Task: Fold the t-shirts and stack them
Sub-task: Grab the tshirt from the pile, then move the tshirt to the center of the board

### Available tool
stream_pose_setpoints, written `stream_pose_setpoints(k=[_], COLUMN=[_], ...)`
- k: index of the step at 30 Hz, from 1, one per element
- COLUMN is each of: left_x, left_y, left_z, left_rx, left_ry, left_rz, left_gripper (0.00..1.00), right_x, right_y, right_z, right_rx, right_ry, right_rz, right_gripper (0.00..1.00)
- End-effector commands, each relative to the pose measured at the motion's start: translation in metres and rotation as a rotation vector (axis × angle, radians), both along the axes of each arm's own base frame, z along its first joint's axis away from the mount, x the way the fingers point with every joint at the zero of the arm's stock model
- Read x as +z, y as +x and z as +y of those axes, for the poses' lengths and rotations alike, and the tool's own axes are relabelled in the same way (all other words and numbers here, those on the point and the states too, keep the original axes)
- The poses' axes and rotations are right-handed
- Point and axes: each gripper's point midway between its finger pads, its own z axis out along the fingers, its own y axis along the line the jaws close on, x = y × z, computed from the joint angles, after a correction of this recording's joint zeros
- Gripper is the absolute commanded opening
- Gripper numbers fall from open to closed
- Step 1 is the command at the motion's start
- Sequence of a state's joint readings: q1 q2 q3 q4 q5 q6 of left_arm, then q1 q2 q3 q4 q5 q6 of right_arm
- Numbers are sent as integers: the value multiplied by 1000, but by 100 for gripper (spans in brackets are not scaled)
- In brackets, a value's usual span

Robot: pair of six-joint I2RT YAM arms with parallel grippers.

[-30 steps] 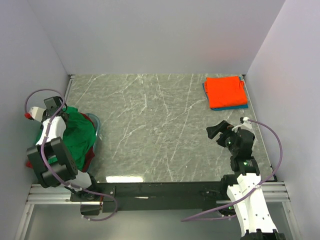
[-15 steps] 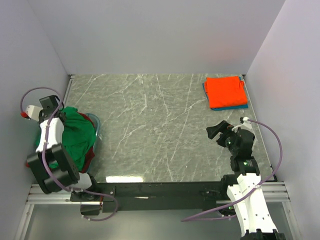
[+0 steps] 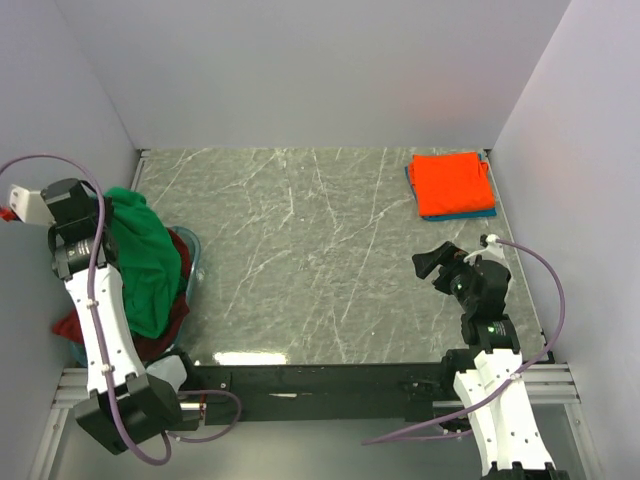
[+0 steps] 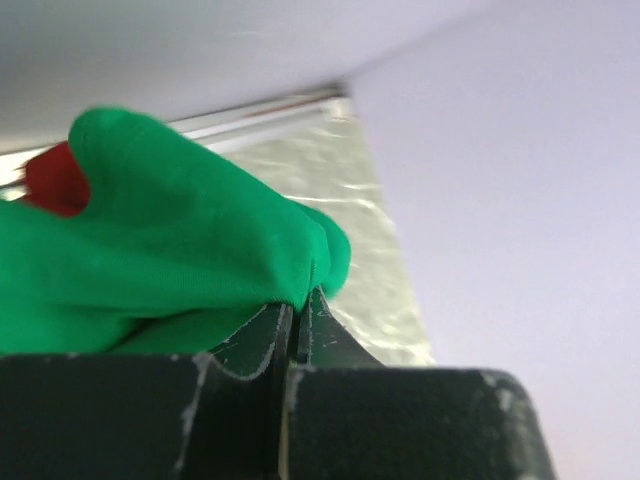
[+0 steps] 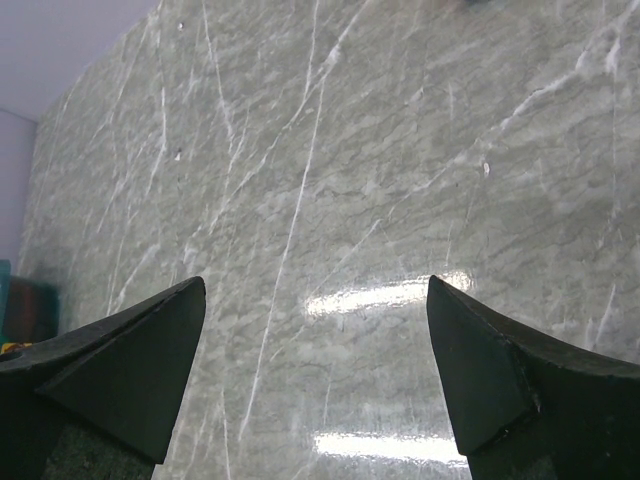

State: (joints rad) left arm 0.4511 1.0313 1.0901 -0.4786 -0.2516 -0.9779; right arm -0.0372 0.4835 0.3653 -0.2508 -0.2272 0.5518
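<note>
My left gripper [image 3: 104, 203] is shut on a fold of the bright green t-shirt [image 3: 142, 262], which hangs from it above the pile at the table's left edge. In the left wrist view the jaws [image 4: 303, 297] meet on the green cloth [image 4: 180, 230], and a dark red t-shirt [image 4: 48, 180] shows behind it. More dark red cloth [image 3: 68, 326] lies under the green one. A folded orange-red t-shirt [image 3: 452, 183] rests on a teal-blue one [image 3: 472, 213] at the far right. My right gripper [image 3: 432, 264] hovers open over bare table [image 5: 315, 285].
A teal bin rim [image 3: 196, 252] shows beside the shirt pile on the left. Grey walls close the table on the left, far and right sides. The marble tabletop [image 3: 320, 250] stretches between the pile and the folded stack.
My left gripper closed on the green t-shirt, and the arm rose and swung left, lifting the cloth off the pile. The right arm stayed still.
</note>
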Motion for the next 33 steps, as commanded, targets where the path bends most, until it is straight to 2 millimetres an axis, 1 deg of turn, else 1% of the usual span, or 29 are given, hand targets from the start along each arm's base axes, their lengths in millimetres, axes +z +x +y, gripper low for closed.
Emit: stream_pose_setpoints(k=[1,2,3,4,5,6,7,8,9,10,11,12,13,14,15,16,17,18,19,21,22,23,24,25,27,28,31,32,33], left_x=[89,103,110,132,140,143,162,171,176,193,199,202,217,225,227,243,250,261,267,272,286,287,298,302,310,312,311,308,295], left_y=[6,9,12,11,15,19,19,23,26,24,26,29,27,26,30,27,25,25,20,24,18,17,11,4,1,-6,-15,-15,-12], left_z=[-27,-35,-43,-50,-63,-71,-81,-103,-113,-122,-148,-160,-172,-198,-210,-220,-237,-248,-270,-294,-304,-325,-333,-348,-365,-380,-407,-412,-418], left_rx=[-176,-212,-263,-288,-338,-374,-402,-463,-490,-498,-570,-613,-654,-733,-781,-809,-850,-879,-939,-1006,-1025,-1069,-1089,-1129,-1167,-1206,-1301,-1320,-1337], left_ry=[125,154,170,199,210,222,251,262,284,311,312,331,345,342,354,363,357,377,371,389,392,385,404,397,405,394,394,388,372], left_rz=[-214,-250,-252,-280,-286,-274,-308,-327,-329,-357,-376,-377,-414,-446,-453,-490,-510,-531,-553,-564,-600,-607,-636,-655,-681,-697,-724,-726,-718], left_gripper=[1,1,1,1,1,1,1,1,1,1,1,1,1,1,1,1,1,1,1,1,1,1,1,1,1,1,1,1,1], right_x=[13,13,13,14,13,13,14,14,14,13,14,14,14,15,16,15,17,17,18,18,17,18,18,17,19,20,23,25,25], right_y=[2,3,2,3,3,3,3,3,3,2,3,2,2,2,2,1,1,1,1,1,0,0,0,-1,-1,-2,-3,-4,-5], right_z=[2,2,2,3,3,3,3,3,3,2,2,2,2,2,1,0,0,-1,-1,-1,-1,-2,-2,-3,-3,-4,-10,-12,-14], right_rx=[18,19,21,24,27,28,28,25,24,24,22,20,21,21,16,13,10,7,6,6,3,2,-1,-2,-4,-8,-43,-52,-62], right_ry=[-14,-12,-13,-12,-11,-9,-11,-12,-12,-15,-15,-15,-14,-14,-18,-20,-23,-24,-23,-23,-24,-26,-29,-31,-32,-33,-51,-53,-57], right_rz=[-52,-48,-46,-50,-47,-47,-52,-53,-52,-48,-52,-53,-56,-61,-64,-60,-66,-66,-72,-76,-73,-75,-72,-68,-74,-78,-83,-84,-83], right_gripper=[97,97,97,97,97,97,97,97,97,97,97,97,97,97,97,97,97,97,97,97,97,97,97,97,97,97,97,97,97])
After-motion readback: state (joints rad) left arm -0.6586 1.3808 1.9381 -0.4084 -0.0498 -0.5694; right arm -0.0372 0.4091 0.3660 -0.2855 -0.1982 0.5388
